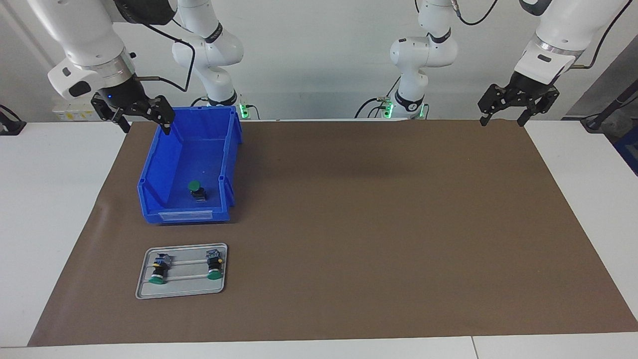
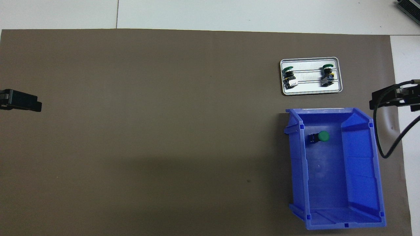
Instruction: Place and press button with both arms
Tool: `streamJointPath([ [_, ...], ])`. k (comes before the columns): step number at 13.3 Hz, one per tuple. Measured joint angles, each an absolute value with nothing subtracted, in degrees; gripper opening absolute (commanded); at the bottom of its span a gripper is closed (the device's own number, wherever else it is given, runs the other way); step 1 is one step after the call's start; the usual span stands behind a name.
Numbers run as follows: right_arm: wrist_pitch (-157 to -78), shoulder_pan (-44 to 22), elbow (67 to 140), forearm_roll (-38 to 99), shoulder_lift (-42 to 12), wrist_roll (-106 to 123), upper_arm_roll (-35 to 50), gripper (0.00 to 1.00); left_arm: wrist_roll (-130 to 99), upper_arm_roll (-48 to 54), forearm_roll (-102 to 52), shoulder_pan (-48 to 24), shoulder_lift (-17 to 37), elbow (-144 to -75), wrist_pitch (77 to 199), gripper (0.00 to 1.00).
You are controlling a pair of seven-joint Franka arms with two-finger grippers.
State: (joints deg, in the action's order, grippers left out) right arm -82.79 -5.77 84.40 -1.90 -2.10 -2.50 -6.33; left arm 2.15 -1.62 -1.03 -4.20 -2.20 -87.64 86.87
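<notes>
One green-capped button [image 1: 197, 190] lies in a blue bin [image 1: 184, 215] toward the right arm's end of the table; it also shows in the overhead view [image 2: 320, 137]. Two like buttons [image 1: 160, 269] [image 1: 214, 264] lie on a small metal tray [image 1: 182, 295], farther from the robots than the bin. My right gripper [image 1: 144, 121] hangs open and empty in the air by the bin's side nearest the tray. My left gripper [image 1: 503, 119] hangs open and empty over the brown mat at the left arm's end.
A brown mat [image 1: 374, 224] covers most of the white table. In the overhead view the tray [image 2: 310, 92] and bin [image 2: 344, 224] sit together, and only the tips of the left gripper [image 2: 23, 102] and right gripper [image 2: 390, 98] show.
</notes>
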Motion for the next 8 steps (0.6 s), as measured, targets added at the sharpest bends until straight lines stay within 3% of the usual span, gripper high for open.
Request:
streamJointPath([
  [8,-81.4,-5.6,86.3,-2.3,0.5,-1.1,-6.7,1.00,2.1,-1.6,-1.0,-4.2,-2.2,-87.6,86.9,1.00],
])
